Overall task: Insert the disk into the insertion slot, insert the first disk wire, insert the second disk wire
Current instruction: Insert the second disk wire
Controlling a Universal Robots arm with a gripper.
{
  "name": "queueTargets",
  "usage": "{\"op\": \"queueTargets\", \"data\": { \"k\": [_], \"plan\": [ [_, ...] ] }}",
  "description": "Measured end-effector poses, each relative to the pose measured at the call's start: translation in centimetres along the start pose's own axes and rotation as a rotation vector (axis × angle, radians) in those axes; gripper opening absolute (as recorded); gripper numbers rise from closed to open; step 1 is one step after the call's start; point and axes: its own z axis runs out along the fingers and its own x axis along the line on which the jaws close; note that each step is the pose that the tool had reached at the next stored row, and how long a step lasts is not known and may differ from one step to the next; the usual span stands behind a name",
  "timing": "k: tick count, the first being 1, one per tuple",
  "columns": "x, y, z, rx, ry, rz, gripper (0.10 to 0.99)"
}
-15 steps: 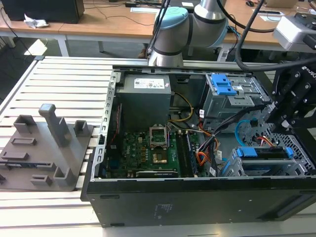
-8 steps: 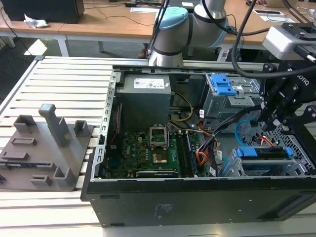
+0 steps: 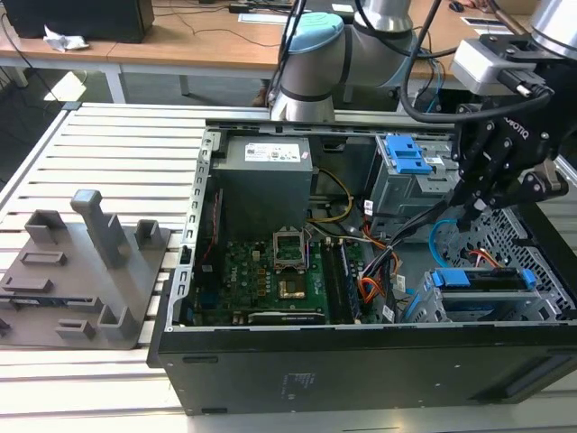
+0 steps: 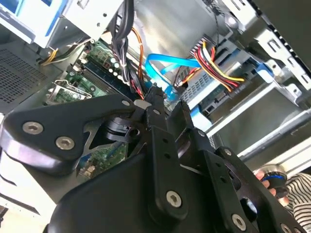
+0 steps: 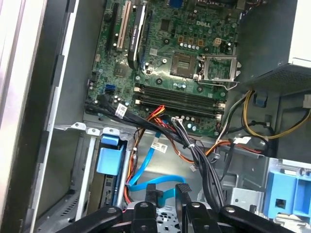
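Here, in the exterior view, the open computer case (image 3: 361,361) lies on a slatted white surface (image 3: 117,135), and the claw (image 3: 471,215) hangs inside its three o'clock end. Room is tight there. The perforated case wall stands close at three o'clock, a taller grey bay (image 3: 406,171) with a blue latch rises at eleven o'clock, and the insertion slot (image 3: 541,302) sits just below at six o'clock. A bundle of black-sleeved cables (image 3: 397,244) crosses at nine o'clock. Beyond it the space opens over the green motherboard (image 3: 270,271), as far as the grey power supply (image 3: 266,180). The disk (image 3: 478,280) sits in the slot at the case's four o'clock corner. It shows a dark edge framed by its bright blue carrier, and red and yellow wires (image 4: 218,68) run down to it in the second wrist view. The second disk wire (image 3: 439,236) is a thin, flat, light-blue ribbon. It curls in a loop beside the claw and shows in both wrist views (image 4: 170,62) (image 5: 146,165). Its end reaches the black fingertips (image 4: 155,94), which stand a narrow gap apart and have not yet closed on it. Both wrist views show this gap (image 4: 168,99) (image 5: 165,194). A grey fixture (image 3: 99,271) stands on the surface well apart, at nine o'clock of the case.
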Motion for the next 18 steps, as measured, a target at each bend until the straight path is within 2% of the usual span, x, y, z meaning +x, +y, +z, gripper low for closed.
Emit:
{"op": "queueTargets", "data": {
  "k": [2,4,5,6,8,11,16,17,18],
  "plan": [
    [-0.26,-0.04,0.22,-0.001,0.0070,-0.014,0.302],
    [-0.31,-0.05,0.37,-0.004,0.0213,-0.030,0.302],
    [-0.31,-0.06,0.44,-0.006,0.0310,-0.037,0.302],
    [-0.31,-0.07,0.56,-0.010,0.0467,-0.048,0.302],
    [-0.32,-0.09,0.90,-0.012,0.0595,-0.061,0.302],
    [-0.40,-0.23,1.50,-0.013,0.0656,-0.071,0.302],
    [-0.39,-0.23,1.53,-0.013,0.0669,-0.071,0.302],
    [-0.39,-0.23,1.52,-0.013,0.0670,-0.071,0.286],
    [-0.39,-0.23,1.52,-0.013,0.0671,-0.071,0.220]
  ]
}}
